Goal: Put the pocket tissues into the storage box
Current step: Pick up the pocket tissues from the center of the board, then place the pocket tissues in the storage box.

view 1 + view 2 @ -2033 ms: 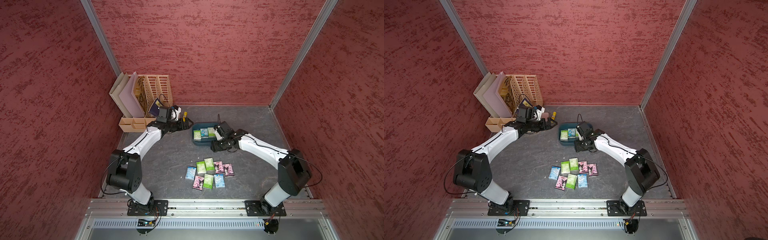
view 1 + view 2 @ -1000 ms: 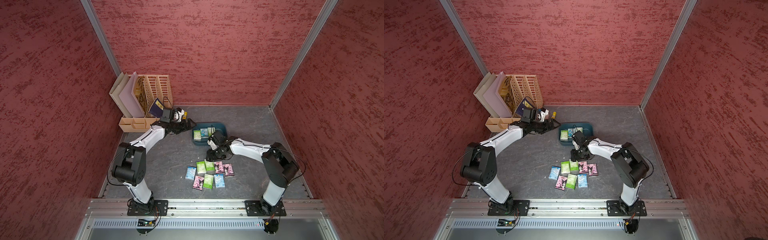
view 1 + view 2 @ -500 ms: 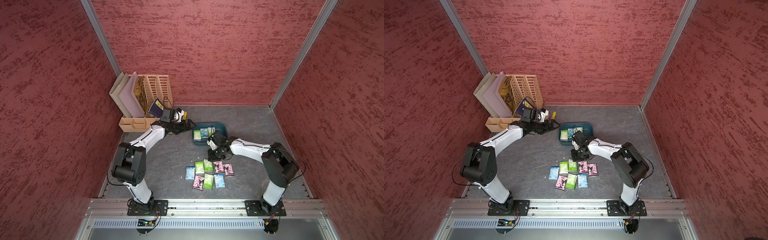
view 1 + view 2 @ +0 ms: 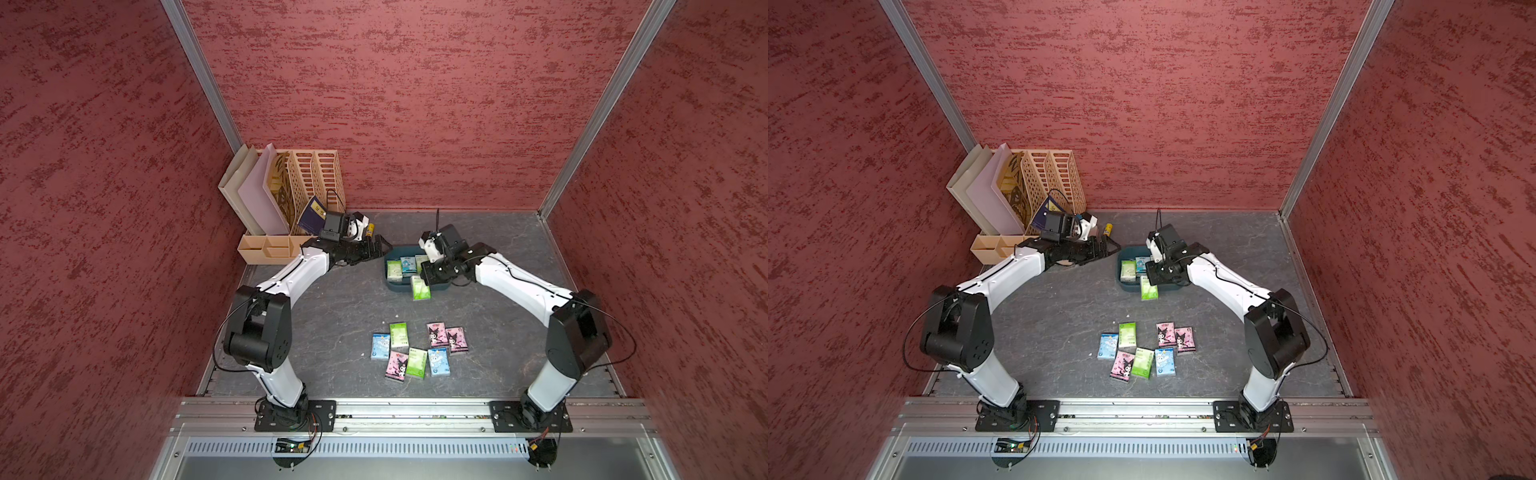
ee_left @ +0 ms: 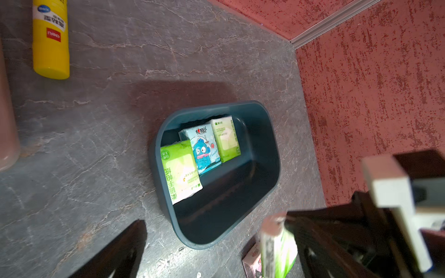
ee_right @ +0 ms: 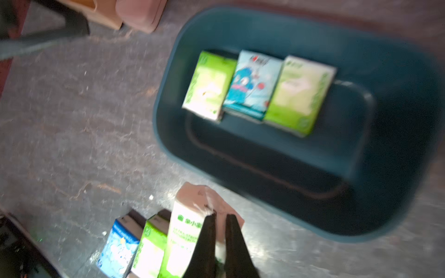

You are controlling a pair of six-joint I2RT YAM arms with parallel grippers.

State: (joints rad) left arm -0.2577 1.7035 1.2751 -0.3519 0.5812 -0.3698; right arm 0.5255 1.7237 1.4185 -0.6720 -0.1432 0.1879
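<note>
When looking into the dark teal shallow plastic tub with rounded corners [image 5: 262,134], find three small flat rectangular packs [image 5: 204,149] leaning side by side along one long wall: light green, pale blue with a blue cartoon figure, light green. Stands toward the back of the dark grey stone-patterned table [image 4: 332,316]. In the back left corner, beige slotted plastic desk organiser [image 4: 316,178], with pale boards and a flat pink case [image 4: 255,195] leaning at its end, and a low beige compartment tray [image 4: 266,249] in front.

Grips a fourth pack [image 6: 183,235], light green edges around a pale face with green lettering, in the right claw [image 6: 220,216], black fingers [image 6: 207,240] pinched narrow on one end. Hangs upright off the table, just outside the tub's near long wall. Spreads the left claw [image 4: 382,247] wide and empty just beside the tub's short end.

Seven more packs [image 4: 417,363] flat on the table in a loose cluster, well apart from the tub, toward the arm bases: two pale blue, two light green, three pink with a dark cartoon figure.
</note>
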